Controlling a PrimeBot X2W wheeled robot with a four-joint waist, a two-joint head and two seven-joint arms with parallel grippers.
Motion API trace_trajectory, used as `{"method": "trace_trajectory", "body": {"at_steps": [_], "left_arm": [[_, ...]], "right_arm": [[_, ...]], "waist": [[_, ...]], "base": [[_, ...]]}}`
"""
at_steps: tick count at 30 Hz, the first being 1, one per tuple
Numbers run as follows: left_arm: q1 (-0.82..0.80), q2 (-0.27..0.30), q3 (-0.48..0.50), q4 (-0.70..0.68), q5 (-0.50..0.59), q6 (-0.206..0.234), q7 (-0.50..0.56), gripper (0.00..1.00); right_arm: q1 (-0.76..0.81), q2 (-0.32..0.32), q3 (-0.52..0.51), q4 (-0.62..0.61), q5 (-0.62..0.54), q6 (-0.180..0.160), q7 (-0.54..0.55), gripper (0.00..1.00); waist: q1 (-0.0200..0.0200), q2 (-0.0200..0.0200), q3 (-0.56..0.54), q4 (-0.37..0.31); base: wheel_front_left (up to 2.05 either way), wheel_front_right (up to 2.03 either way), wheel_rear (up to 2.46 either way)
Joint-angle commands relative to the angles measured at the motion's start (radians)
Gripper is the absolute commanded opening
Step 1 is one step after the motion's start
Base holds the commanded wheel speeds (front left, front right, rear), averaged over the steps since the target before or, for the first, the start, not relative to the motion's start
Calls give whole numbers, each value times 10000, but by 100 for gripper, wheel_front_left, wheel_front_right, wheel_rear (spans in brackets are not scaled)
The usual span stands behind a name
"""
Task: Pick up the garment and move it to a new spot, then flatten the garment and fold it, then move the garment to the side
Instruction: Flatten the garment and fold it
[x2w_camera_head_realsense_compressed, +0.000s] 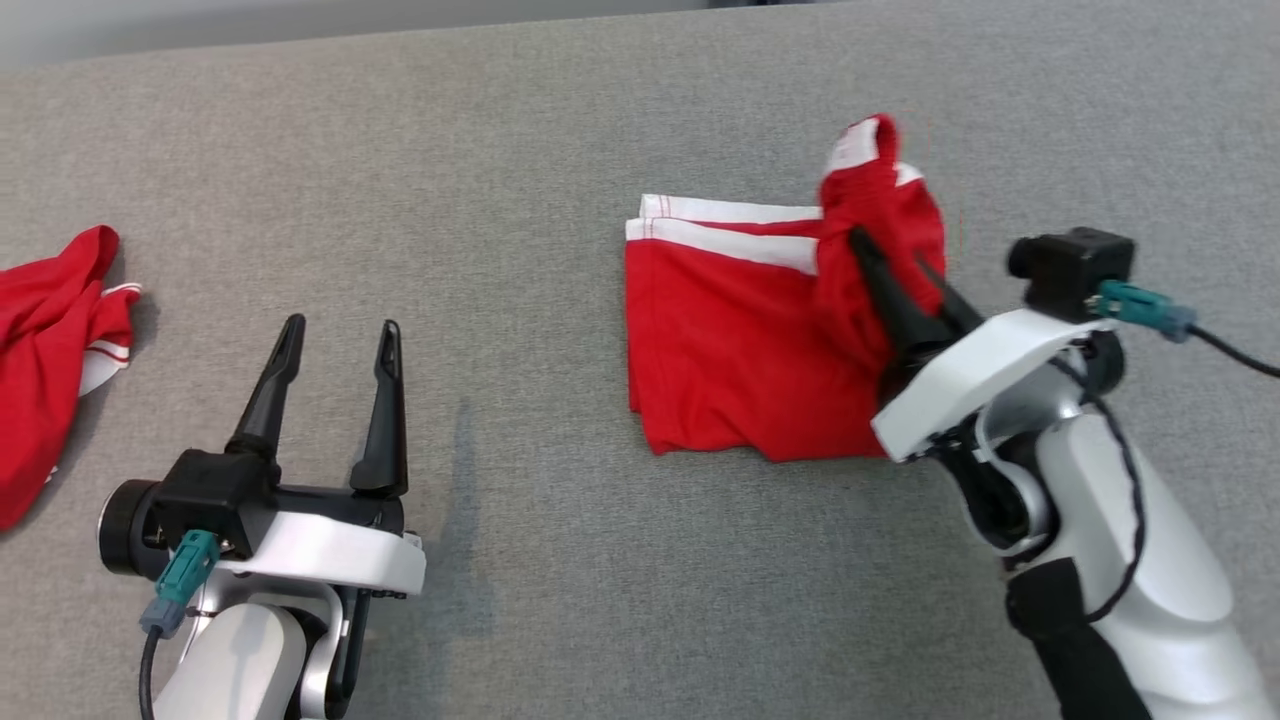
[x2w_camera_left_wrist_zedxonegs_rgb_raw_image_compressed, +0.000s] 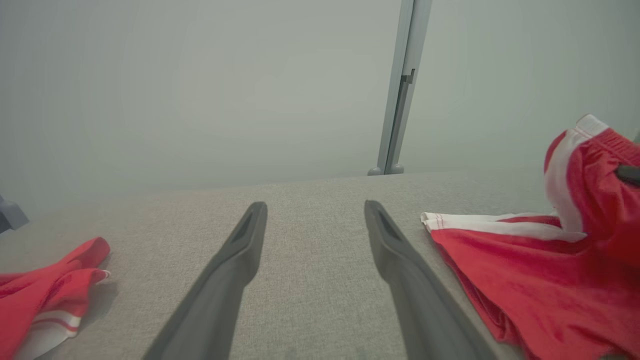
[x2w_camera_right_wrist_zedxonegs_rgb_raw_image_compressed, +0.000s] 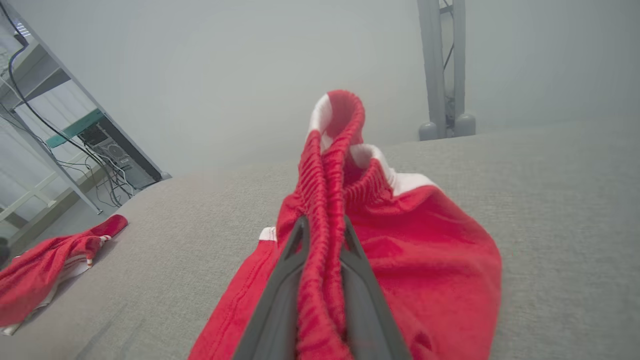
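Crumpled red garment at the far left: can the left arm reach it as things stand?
Probably yes. The left gripper stands open and empty, and just bare grey fabric surface lies between it and the crumpled red garment to its left.

Grey fabric surface (x2w_camera_head_realsense_compressed: 500, 150), pale wall (x2w_camera_left_wrist_zedxonegs_rgb_raw_image_compressed: 200, 75)

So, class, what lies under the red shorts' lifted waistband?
The rest of the red shorts, lying flat on the grey surface. The right gripper pinches the waistband; the surface beneath them is covered.

Jaws clamp the garment (x2w_camera_right_wrist_zedxonegs_rgb_raw_image_compressed: 435, 260) by its seemingly elastic waistband (x2w_camera_right_wrist_zedxonegs_rgb_raw_image_compressed: 327, 165).
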Motion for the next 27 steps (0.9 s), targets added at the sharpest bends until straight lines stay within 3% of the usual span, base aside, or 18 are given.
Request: {"method": "trace_trajectory", "body": {"at_steps": [1,12,13,14,15,22,27], "left_arm": [[-86,1,-13,10,-58,38,-18,100],[-314,-270,-126,344,-152,-142,-188,100],[-321,-285,-132,368,-159,-158,-203,100],[-325,-295,-128,400,-165,-167,-208,100],[-327,-310,-131,427,-163,-166,-225,100],[-325,-347,-102,593,-163,-194,-303,100],[-98,-297,-54,631,-171,-112,-320,100]], "right_arm": [[-109,74,285,-122,-167,0,108,0],[-344,388,2153,1072,-592,0,-42,2],[-365,391,2247,1180,-493,0,-152,42],[-396,390,2366,1284,-442,0,-246,96],[-425,394,2490,1345,-353,0,-357,100],[-332,384,3306,1156,-124,0,-1281,100],[238,375,2833,484,-413,0,-2034,100]], "waist": [[0,0,7,164],[0,0,185,846],[0,0,197,863],[0,0,204,869],[0,0,208,870],[0,0,2,714],[0,0,-305,530]], "base": [[0,0,0],[0,0,0],[0,0,0],[0,0,0],[0,0,0],[0,0,0],[0,0,0]]}}
